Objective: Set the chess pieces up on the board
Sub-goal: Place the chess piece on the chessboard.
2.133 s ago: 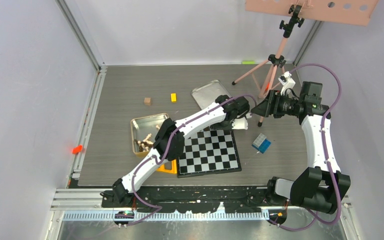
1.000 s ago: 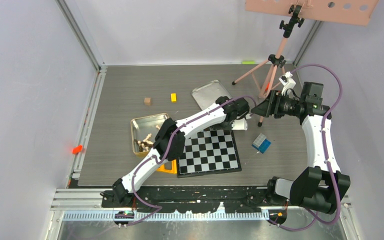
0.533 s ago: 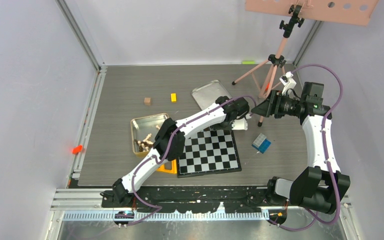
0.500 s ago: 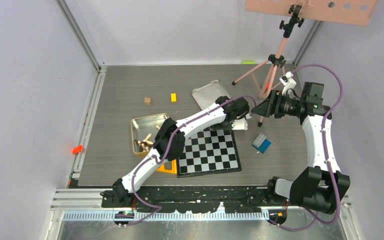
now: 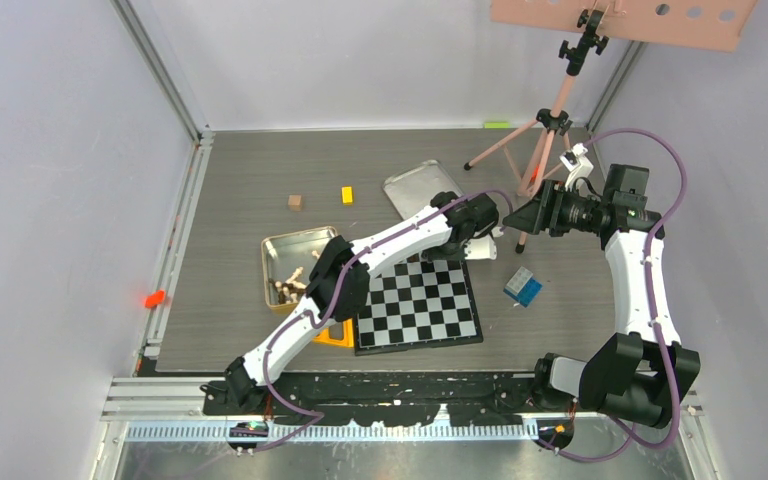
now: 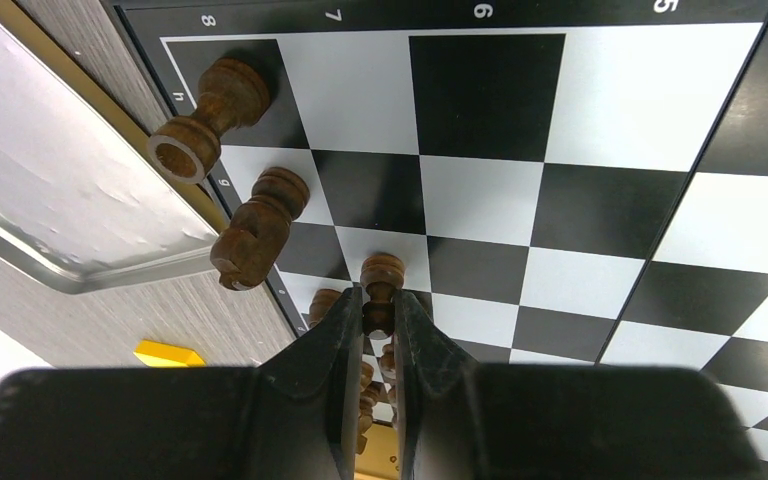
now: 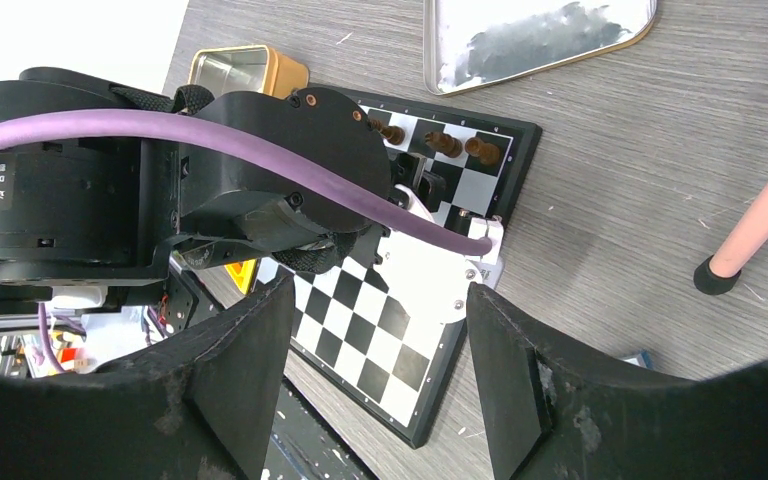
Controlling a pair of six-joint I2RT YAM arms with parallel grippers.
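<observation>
Finding: one dark brown chessman sits between the fingers of the left hand. The fingers are drawn narrow and clamped on it, over the second row from the edge of the board. Other dark chess pieces stand in the edge row, to the left of the fingers and behind them. Further left, a silver tin lid lies on the worktop, just beside the board's border. The right hand hangs near the left hand but apart from it, fingers wide and empty.
</observation>
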